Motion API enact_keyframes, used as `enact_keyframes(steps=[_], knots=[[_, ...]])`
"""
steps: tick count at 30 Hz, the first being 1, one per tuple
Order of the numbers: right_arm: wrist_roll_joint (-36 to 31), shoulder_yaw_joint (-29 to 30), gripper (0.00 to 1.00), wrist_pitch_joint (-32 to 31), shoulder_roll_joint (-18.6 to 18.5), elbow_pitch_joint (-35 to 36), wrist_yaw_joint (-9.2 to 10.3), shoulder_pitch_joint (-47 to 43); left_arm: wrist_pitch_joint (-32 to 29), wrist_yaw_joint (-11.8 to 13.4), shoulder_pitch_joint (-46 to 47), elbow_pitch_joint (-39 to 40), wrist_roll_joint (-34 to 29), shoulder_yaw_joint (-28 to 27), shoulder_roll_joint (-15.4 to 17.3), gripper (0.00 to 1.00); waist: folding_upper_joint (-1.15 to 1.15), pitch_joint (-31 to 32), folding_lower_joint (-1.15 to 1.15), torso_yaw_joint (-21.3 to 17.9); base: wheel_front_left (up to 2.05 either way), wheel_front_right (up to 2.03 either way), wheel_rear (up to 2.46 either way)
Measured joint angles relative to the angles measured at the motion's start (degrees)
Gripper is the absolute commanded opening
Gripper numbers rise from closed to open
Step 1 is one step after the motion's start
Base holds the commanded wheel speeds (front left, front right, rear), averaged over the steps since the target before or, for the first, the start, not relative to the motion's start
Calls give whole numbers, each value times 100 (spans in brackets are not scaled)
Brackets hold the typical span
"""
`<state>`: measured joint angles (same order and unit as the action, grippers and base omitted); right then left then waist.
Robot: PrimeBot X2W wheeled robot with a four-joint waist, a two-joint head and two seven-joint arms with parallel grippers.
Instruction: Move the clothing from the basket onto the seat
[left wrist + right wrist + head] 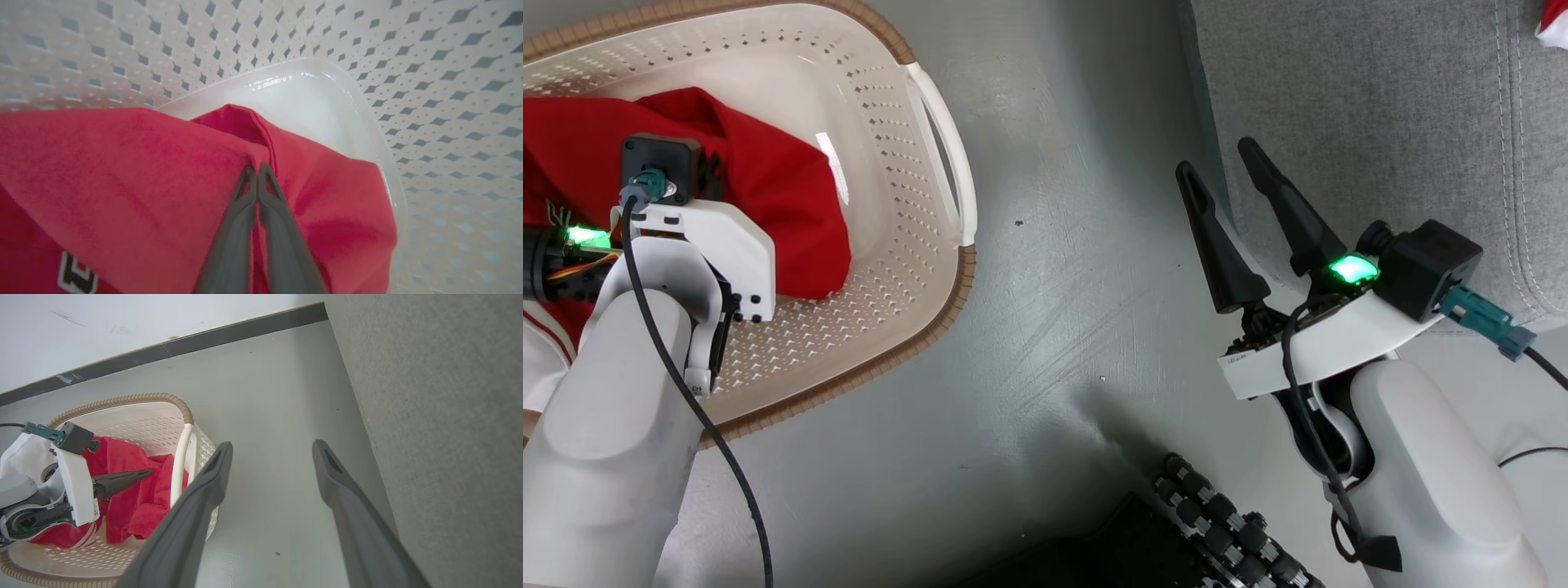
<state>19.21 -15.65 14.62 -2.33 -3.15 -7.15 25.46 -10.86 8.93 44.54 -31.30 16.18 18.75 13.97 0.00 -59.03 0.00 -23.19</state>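
Note:
The red clothing (768, 180) lies bunched in the cream basket (907, 269) at the upper left of the head view. My left gripper (257, 167) is inside the basket, shut on a raised fold of the red clothing (122, 171); a white-edged dark lettered patch (75, 277) shows low on the fabric. From the right wrist view the left gripper (143, 473) points across the red heap (135, 506) in the basket (122, 404). My right gripper (1217, 158) hangs open and empty over the floor, beside the grey seat (1380, 122). A scrap of red and white clothing (1553, 23) lies on the seat.
Grey floor (1062, 245) separates the basket from the seat's front edge (449, 416). The basket's white handle (947, 155) faces the gap. My dark wheeled base (1217, 523) shows at the bottom. A white wall with dark skirting (245, 330) stands behind the basket.

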Motion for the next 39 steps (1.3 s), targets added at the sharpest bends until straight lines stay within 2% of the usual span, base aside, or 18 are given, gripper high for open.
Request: enact_keyframes(steps=[13,16,21,39], knots=[[-167,183,100,0,-2,-44,0,219,509,-12,-38,292,255,-156,-131,0,0,186,0,177,0,0,0],[-191,197,100,0,-2,-74,0,274,651,-100,-54,341,305,-198,-143,0,0,253,0,235,0,0,0],[-327,250,100,0,-4,-126,0,337,875,-107,-187,468,365,-243,-248,0,0,391,0,346,0,0,0],[-784,553,100,0,-18,-513,0,440,1722,-263,-699,828,892,-497,-575,0,0,1198,0,879,0,0,0]])
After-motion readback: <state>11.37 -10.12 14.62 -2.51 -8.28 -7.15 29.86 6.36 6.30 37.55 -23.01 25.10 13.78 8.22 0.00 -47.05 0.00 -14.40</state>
